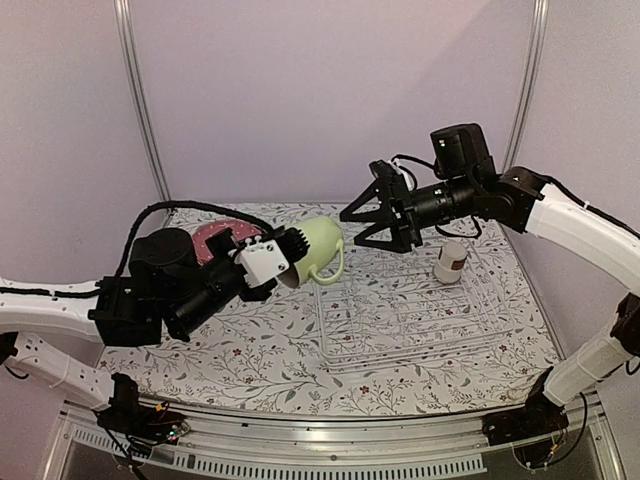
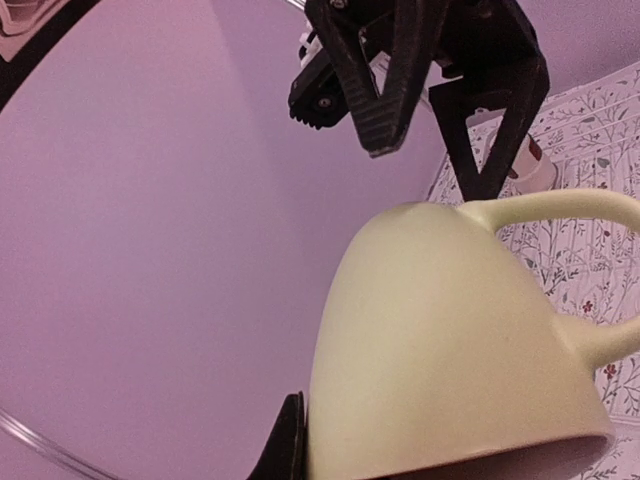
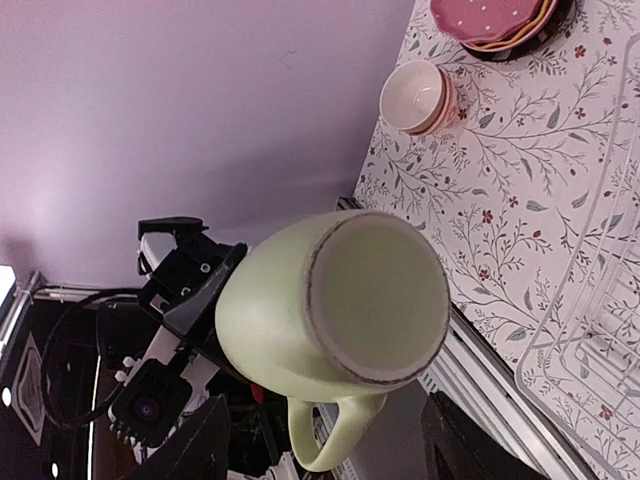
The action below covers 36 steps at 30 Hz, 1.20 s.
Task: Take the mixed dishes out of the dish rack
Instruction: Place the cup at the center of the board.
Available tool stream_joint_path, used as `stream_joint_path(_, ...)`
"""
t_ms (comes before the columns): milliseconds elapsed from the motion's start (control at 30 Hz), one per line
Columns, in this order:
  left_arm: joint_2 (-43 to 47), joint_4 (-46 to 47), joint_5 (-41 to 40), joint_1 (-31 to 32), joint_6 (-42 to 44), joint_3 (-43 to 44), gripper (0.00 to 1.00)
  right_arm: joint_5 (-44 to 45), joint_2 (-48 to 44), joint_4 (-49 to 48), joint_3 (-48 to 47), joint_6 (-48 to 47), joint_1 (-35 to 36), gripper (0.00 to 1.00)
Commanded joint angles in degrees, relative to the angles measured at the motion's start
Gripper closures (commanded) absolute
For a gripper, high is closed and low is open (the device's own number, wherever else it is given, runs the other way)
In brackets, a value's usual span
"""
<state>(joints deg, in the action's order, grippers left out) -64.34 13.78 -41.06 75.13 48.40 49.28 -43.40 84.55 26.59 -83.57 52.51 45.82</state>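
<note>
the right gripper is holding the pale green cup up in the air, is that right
No, it is the left gripper that holds the pale green cup up in the air, as the top external view shows. The right gripper stands open beside it.

On the floral-patterned tablecloth [image 1: 250, 350], right of centre: low white wire dish rack [image 1: 430, 330]. At the rack's far right edge, upright: small grey-white cup [image 1: 450, 262]. Left of the rack, up off the cloth: pale green ceramic cup [image 1: 318, 250], tipped sideways, mouth toward the left gripper [image 1: 288, 262] clamped on its rim, base toward the right gripper [image 1: 358, 228]. Just right of it, not touching: that right gripper, fingers spread. Far left, behind the left arm [image 1: 150, 290]: stack of plates, maroon dotted plate [image 1: 222, 238] on top; just beside the stack, white-and-red patterned bowl [image 3: 418, 97].
</note>
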Motion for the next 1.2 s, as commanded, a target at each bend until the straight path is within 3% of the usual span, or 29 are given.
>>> stream_joint_path(0, 2.34, -7.07, -2.69, -0.99, -10.59, 5.32, 1.00, 5.86, -5.51, 3.24, 1.80, -2.48, -5.03, 0.23)
stream_joint_path(100, 2.59, -14.44, -5.37, -3.27, -17.83, 8.24, 1.00, 8.49, -7.94, 4.79, 3.09, -3.88, -8.16, 0.20)
stream_joint_path(167, 2.13, -22.47, -6.39, -5.84, -25.35, 11.65, 1.00, 10.07, -9.73, 5.97, 3.83, -4.94, -10.25, 0.08)
stream_joint_path(233, 1.38, -31.20, -5.62, -9.02, -33.46, 15.62, 1.00, 11.78, -10.87, 7.78, 4.11, -6.26, -11.40, 0.06)
stream_joint_path(433, -3.17, -58.13, 6.87, -23.23, -62.24, 29.51, 1.00, 19.03, -12.06, 15.34, 2.24, -12.59, -11.99, 0.03)
stream_joint_path(667, -5.30, -69.53, 10.42, -29.08, -83.03, 33.02, 1.00, 34.88, -13.31, 24.62, 1.25, -21.04, -12.02, 0.01)
stream_joint_path(933, -14.48, -82.98, 14.59, -35.46, -96.68, 37.32, 1.00, 48.68, -16.39, 28.79, 2.93, -26.72, -12.01, 0.01)
stream_joint_path(1167, -19.55, -83.27, 24.26, -42.73, -100.30, 34.11, 1.00, 50.20, -17.40, 29.12, 5.65, -28.07, -12.04, 0.01)
